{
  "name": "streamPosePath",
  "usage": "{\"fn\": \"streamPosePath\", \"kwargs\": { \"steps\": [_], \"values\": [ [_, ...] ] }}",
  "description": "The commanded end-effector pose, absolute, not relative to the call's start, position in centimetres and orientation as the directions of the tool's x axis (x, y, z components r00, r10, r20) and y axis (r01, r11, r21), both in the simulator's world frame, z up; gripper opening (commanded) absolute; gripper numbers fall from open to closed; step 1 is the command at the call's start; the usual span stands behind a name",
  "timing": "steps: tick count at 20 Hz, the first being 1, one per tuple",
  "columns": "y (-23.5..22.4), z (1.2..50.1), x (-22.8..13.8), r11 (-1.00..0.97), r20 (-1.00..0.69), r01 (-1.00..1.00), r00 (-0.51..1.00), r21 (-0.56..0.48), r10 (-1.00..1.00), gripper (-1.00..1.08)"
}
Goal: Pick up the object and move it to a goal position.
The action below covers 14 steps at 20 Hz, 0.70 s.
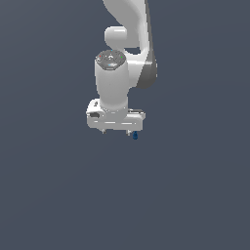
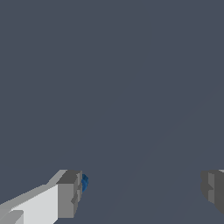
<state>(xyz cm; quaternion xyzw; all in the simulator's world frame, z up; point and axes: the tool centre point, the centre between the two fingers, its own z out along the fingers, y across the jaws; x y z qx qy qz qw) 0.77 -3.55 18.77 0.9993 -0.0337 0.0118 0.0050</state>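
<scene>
with the jaws spread wide, the gripper point(image 1: 117, 132) hangs under the white arm point(image 1: 124, 44), pinching nothing.
the object point(image 1: 135, 136), a tiny dark-blue speck, sits just beside one fingertip point(image 2: 70, 192) on its inner face; whether they touch cannot be told.

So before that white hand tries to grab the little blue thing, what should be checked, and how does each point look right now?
1. Hand open: ok, the fingers stand wide apart.
2. Blue object between the fingers: not ok, it sits right against one finger, off centre.
3. Object seen in both views: ok, also visible in the exterior view.
4. Hand low enough to grip: cannot tell.
5. Goal position visible: not ok, nothing marks it.
</scene>
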Motion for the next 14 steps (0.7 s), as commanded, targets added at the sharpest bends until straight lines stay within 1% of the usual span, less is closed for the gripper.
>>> {"fn": "streamPosePath", "kwargs": {
  "steps": [1, 8, 14],
  "values": [
    [-3.63, 18.75, 0.76, -0.998, 0.024, -0.068, 0.997, 0.009, -0.068, 1.00],
    [-3.47, 18.62, 0.68, -0.999, 0.023, -0.050, 0.999, 0.010, -0.049, 1.00],
    [-3.06, 18.08, 0.31, -1.000, 0.021, 0.024, 1.000, 0.012, 0.024, 1.00]
  ]
}}
